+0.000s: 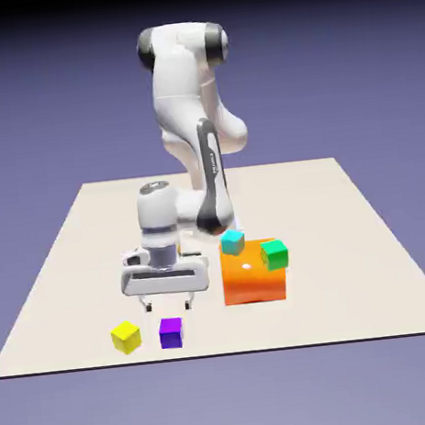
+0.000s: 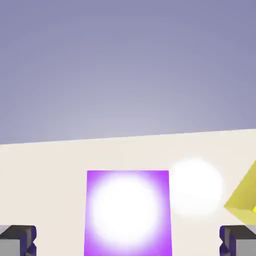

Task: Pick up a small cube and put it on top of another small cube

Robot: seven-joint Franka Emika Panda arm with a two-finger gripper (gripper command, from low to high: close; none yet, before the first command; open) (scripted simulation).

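The small purple cube (image 1: 171, 332) rests on the table near its front edge, with the small yellow cube (image 1: 126, 336) just to its left in the exterior view. My gripper (image 1: 169, 304) hangs open directly above the purple cube, fingertips a short way over it and not touching. In the hand view the purple cube (image 2: 128, 212) fills the lower middle between my two grey fingertips (image 2: 17, 240), with a glare spot on its top. A corner of the yellow cube (image 2: 245, 200) pokes in at the right edge. My gripper (image 2: 128, 242) holds nothing.
A large orange block (image 1: 252, 277) stands to the right of my hand, carrying a teal cube (image 1: 232, 242) and a green cube (image 1: 274, 253) on its top. The table's front edge (image 1: 222, 352) runs close beyond the two small cubes.
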